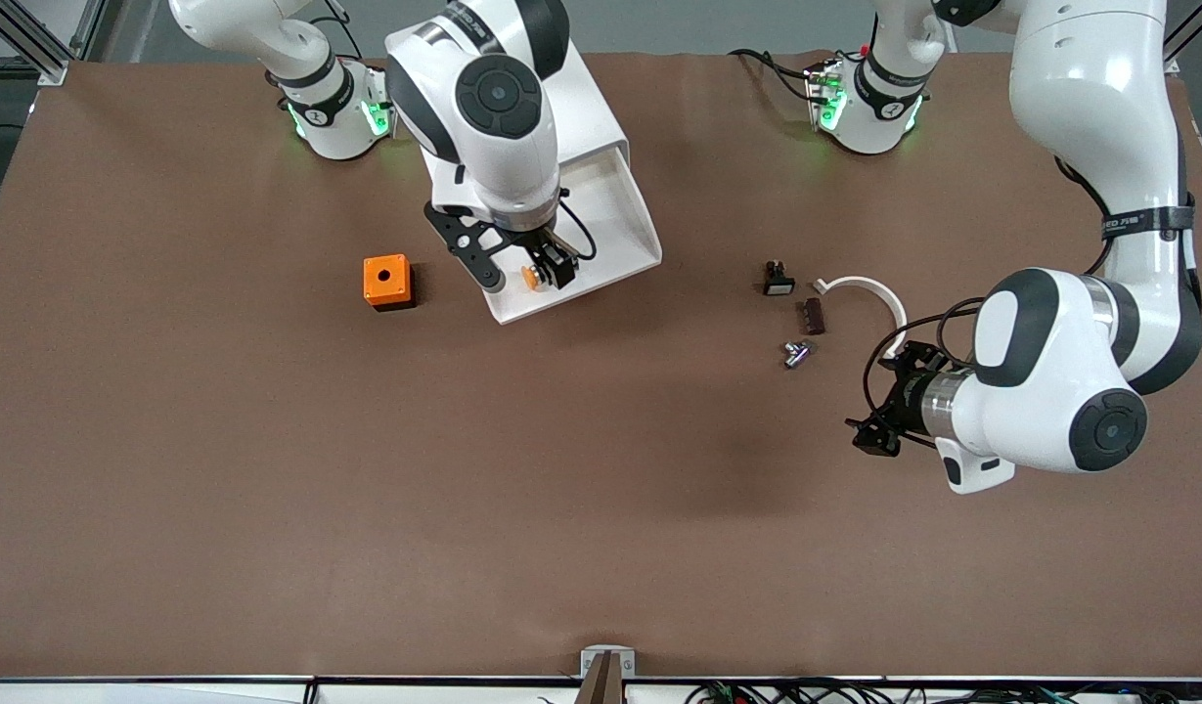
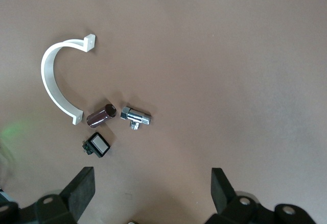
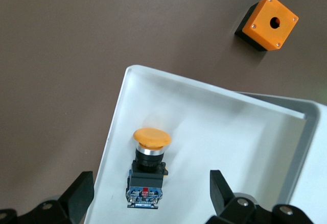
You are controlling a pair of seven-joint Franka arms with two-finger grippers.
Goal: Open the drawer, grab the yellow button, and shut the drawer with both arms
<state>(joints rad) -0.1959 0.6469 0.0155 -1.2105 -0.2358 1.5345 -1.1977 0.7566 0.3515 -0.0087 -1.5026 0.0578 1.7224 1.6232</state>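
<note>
The uppermost drawer (image 1: 615, 230) is pulled out of the white cabinet (image 1: 591, 108), toward the front camera. The button (image 1: 531, 278) lies on its side in the drawer, near the drawer's front corner. In the right wrist view the button (image 3: 148, 165) shows its orange cap and its black-and-blue body on the drawer floor (image 3: 225, 132). My right gripper (image 1: 525, 271) is open above the button, one finger on each side of it (image 3: 150, 196), and does not touch it. My left gripper (image 1: 872, 432) is open and empty over bare table (image 2: 152, 191) at the left arm's end.
An orange cube with a hole (image 1: 386, 282) stands beside the drawer toward the right arm's end. Near my left gripper lie a black-and-white part (image 1: 779, 281), a brown cylinder (image 1: 814, 315), a chrome fitting (image 1: 796, 352) and a white curved clip (image 1: 869, 290).
</note>
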